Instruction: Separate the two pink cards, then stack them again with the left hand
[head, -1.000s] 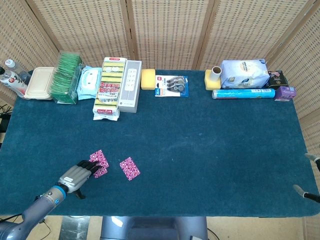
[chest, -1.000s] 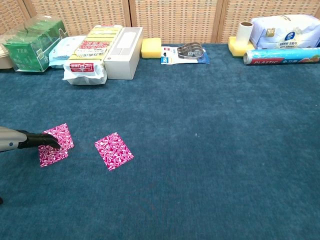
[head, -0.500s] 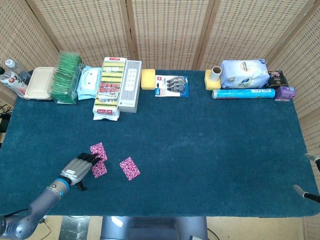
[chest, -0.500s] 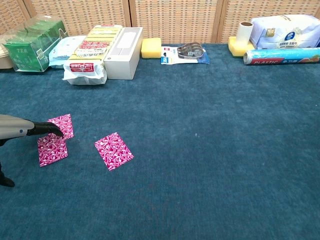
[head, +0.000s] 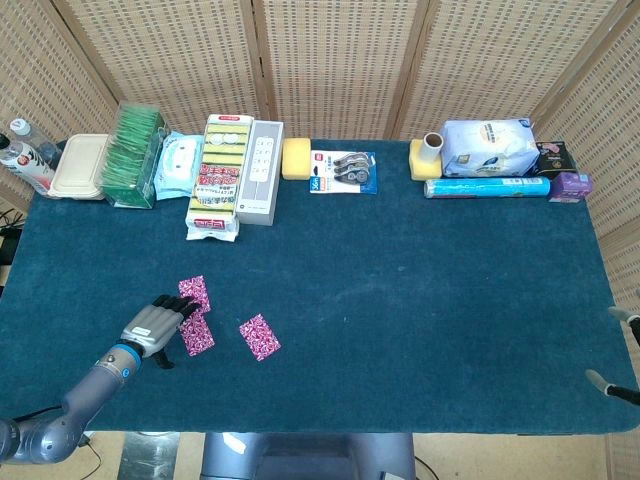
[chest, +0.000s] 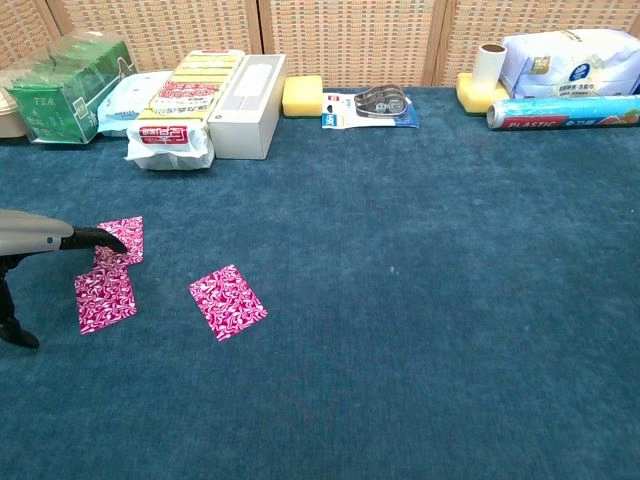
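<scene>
Left hand: our left hand (head: 158, 320) lies low on the blue table cloth (head: 420, 280) at the near left, fingers stretched out and slightly spread, holding nothing; the fingertips (chest: 112, 240) rest on the far pink card.
Far pink card: the far pink card (chest: 121, 240) lies flat, long axis running away from us with a slight tilt.
Near pink card: the near pink card (chest: 104, 298) lies flat just below it, corners about touching, long axis also roughly front to back.
Third card: a third pink card (chest: 228, 301) sits to the right, apart from the pair, turned diagonally.
Right hand: only the tips of our right hand (head: 618, 350) show at the table's right edge; we cannot tell its state.
Readable writing: "TEA" on the green box (chest: 62, 90); "PLASTIC" on the blue roll (chest: 560, 112).
</scene>
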